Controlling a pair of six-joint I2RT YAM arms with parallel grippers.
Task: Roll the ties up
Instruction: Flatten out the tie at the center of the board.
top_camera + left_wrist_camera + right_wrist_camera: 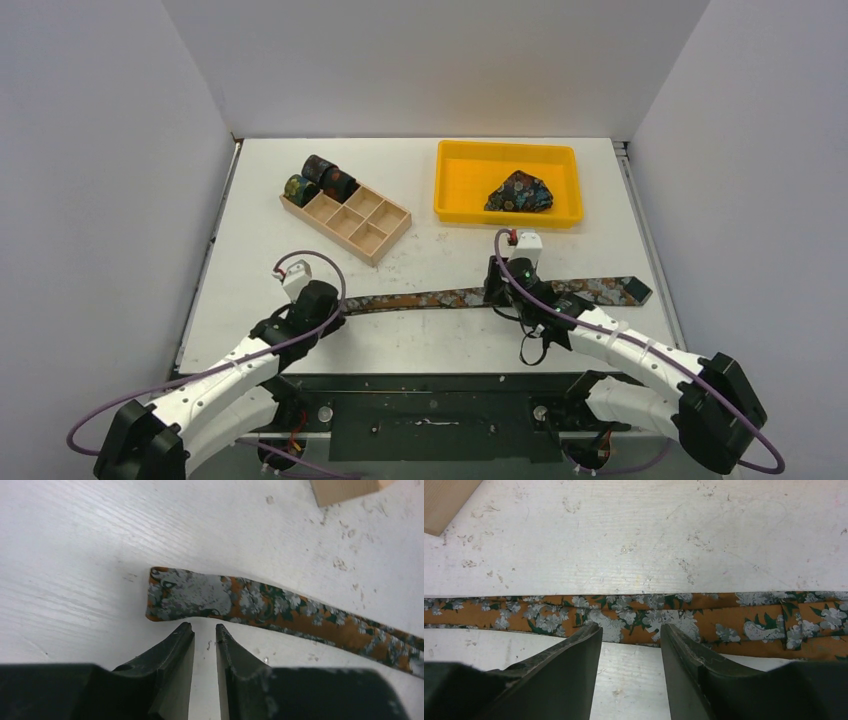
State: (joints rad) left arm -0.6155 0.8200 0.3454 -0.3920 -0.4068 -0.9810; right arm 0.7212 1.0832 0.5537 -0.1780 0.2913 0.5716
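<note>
A long brown-rust tie with grey-blue flowers lies flat across the table's near middle, its wide end at the right. My left gripper sits just short of its narrow left end. In the left wrist view that end lies just beyond my left gripper, whose jaws stand a little apart with nothing between them. My right gripper is at the tie's middle. In the right wrist view the tie runs across just beyond the right gripper, which is open and empty.
A wooden compartment box at the back left holds three rolled ties at its far end. A yellow tray at the back right holds a folded blue floral tie. The box's corner shows in both wrist views.
</note>
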